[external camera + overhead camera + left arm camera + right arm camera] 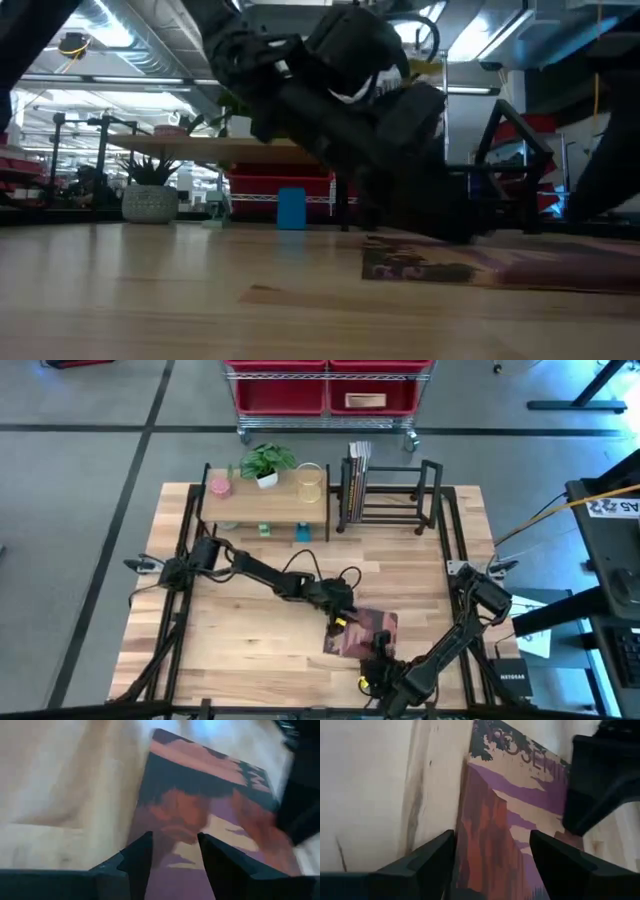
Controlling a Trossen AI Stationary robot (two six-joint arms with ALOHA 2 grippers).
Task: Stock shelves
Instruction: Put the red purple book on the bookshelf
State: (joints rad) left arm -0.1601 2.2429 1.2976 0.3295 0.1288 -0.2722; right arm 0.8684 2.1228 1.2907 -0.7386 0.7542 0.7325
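A flat book with a purple and rust-red landscape cover is seen lying on the wooden table near its front edge, a little right of centre. The right gripper is placed over the book's near edge, its fingers spread apart with the cover showing between them; nothing is clasped by them. The left gripper is reached in from the left and held over the book's left edge, its two fingers parted by a narrow gap above the cover, and whether the book is touched by them cannot be told. In the low view the book is shown resting flat on the tabletop beneath the dark mass of the arms. Farther back, the wood-topped shelf is stood at the rear left of the table, with a potted plant, a pink item and a clear glass set on top, and small blue and green objects seen at its front edge. Just beside it to the right, the black metal rack is stood, with a few books held upright at its left end. Beyond the table, a wheeled cart with red bins is parked
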